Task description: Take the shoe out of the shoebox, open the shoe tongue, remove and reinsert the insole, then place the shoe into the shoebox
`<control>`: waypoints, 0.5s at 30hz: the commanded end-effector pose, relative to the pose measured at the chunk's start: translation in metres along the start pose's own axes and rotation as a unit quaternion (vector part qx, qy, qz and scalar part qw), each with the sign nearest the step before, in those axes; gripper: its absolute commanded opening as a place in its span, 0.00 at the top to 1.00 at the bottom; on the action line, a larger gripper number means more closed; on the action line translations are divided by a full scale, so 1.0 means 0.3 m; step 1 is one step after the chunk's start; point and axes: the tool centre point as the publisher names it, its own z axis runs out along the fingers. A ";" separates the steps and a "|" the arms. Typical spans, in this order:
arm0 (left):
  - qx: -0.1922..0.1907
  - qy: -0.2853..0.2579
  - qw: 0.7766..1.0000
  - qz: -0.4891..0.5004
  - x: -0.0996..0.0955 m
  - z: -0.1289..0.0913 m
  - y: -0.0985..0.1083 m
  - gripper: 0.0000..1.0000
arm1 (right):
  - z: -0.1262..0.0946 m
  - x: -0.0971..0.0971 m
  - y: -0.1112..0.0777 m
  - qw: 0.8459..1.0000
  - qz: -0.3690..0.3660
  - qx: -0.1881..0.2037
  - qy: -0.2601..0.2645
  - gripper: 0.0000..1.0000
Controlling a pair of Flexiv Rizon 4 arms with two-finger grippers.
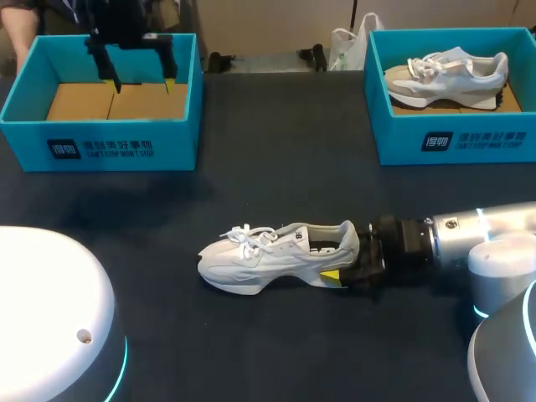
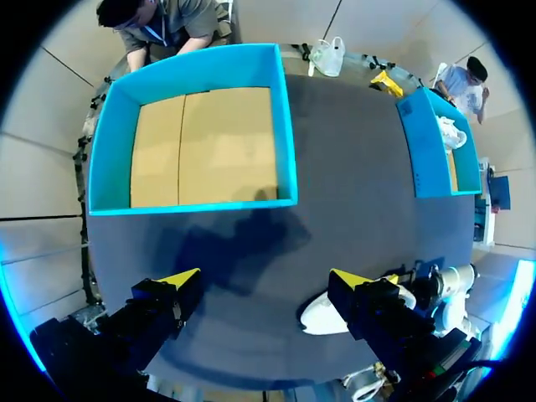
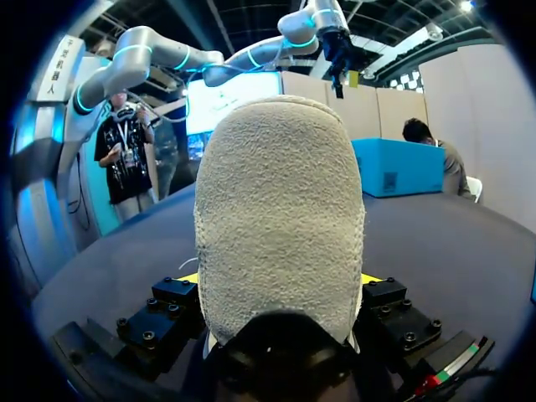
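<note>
A white sneaker (image 1: 268, 255) stands on its sole on the dark table (image 1: 276, 159), toe to the left, laces loose. My right gripper (image 1: 339, 261) is shut on its heel, one yellow tip showing beside the heel. In the right wrist view the fuzzy grey heel (image 3: 280, 201) fills the space between the fingers (image 3: 167, 306), which press it from both sides. My left gripper (image 1: 141, 84) hangs open above the empty blue shoebox (image 1: 109, 146) at the back left. Seen from the left wrist, that gripper (image 2: 264, 280) holds nothing, the box (image 2: 285, 126) lies ahead and the sneaker's toe (image 2: 318, 316) shows beside one finger.
A second blue shoebox (image 1: 456, 138) at the back right holds another pale sneaker (image 1: 448, 75). Open dark tabletop lies between the two boxes and in front of the standing shoe. My arms' white bases (image 1: 50, 310) fill the near corners.
</note>
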 end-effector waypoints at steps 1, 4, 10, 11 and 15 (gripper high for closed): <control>0.013 0.000 1.000 0.000 0.000 0.001 0.017 0.00 | -0.001 -0.001 0.000 1.000 0.001 0.002 0.000 1.00; 0.013 0.000 1.000 0.000 0.000 0.001 0.017 0.00 | -0.001 -0.001 0.000 1.000 0.001 0.002 0.000 1.00; 0.013 0.000 1.000 0.000 0.000 0.001 0.017 0.00 | -0.001 -0.001 0.000 1.000 0.001 0.002 0.000 1.00; -0.011 0.015 1.000 -0.002 0.029 0.005 0.027 0.00 | -0.001 -0.001 0.000 1.000 0.001 0.002 0.000 1.00; -0.009 -0.005 0.999 -0.033 0.140 0.042 0.104 0.00 | -0.001 -0.001 0.000 1.000 0.001 0.002 0.000 1.00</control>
